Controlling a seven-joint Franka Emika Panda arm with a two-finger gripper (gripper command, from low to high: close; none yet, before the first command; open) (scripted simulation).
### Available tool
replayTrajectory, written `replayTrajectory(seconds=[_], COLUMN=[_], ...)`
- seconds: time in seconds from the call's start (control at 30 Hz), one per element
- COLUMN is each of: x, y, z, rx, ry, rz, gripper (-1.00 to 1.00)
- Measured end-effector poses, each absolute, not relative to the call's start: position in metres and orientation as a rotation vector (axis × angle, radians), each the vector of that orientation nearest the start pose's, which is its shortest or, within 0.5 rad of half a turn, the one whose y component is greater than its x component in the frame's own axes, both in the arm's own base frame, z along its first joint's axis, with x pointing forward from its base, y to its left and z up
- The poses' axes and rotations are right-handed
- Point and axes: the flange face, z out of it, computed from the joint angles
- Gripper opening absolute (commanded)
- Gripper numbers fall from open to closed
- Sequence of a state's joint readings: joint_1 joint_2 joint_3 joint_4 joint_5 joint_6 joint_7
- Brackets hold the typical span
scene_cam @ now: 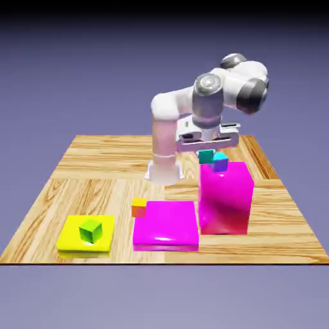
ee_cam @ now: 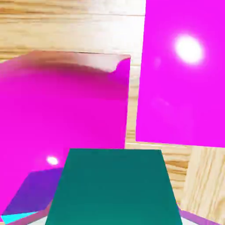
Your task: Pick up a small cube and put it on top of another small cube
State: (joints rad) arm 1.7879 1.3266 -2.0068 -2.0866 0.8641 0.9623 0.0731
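The small teal cube (scene_cam: 206, 155) hangs under my hand with my gripper (scene_cam: 206, 151) shut on it. It sits just above the back left corner of the tall magenta block (scene_cam: 225, 198). The other small cube (scene_cam: 220, 162), with a light-blue top and purple sides, stands on that block's top, close beside the teal one on the exterior view's right. In the hand view the teal cube (ee_cam: 114, 186) fills the bottom middle and hides my fingertips. The purple cube (ee_cam: 30, 193) shows at the lower left, partly behind it.
A flat magenta block (scene_cam: 165, 225) lies to the left of the tall one, with a small orange-and-yellow cube (scene_cam: 139, 207) at its left corner. A green cube (scene_cam: 90, 230) sits on a flat yellow block (scene_cam: 71, 241) at the exterior view's left. The arm's base (scene_cam: 164, 170) stands behind.
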Motion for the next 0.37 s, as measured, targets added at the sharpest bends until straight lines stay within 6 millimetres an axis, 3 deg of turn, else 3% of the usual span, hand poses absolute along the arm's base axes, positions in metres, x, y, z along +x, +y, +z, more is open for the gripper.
replayTrajectory(seconds=[0.03, 0.1, 0.23, 0.27, 0.33, 0.37], x=[0.383, 0.378, 0.361, 0.357, 0.357, 0.362], y=[0.2, 0.205, 0.202, 0.2, 0.2, 0.202], z=[0.452, 0.455, 0.401, 0.39, 0.39, 0.403], rx=[-3.166, -3.182, -3.181, -3.18, -3.182, -3.182], ry=[0.888, 0.87, 0.867, 0.87, 0.87, 0.866], rz=[0.66, 0.658, 0.66, 0.657, 0.656, 0.66], gripper=[-1.0, -1.0, -1.0, 1.0, 1.0, 1.0])
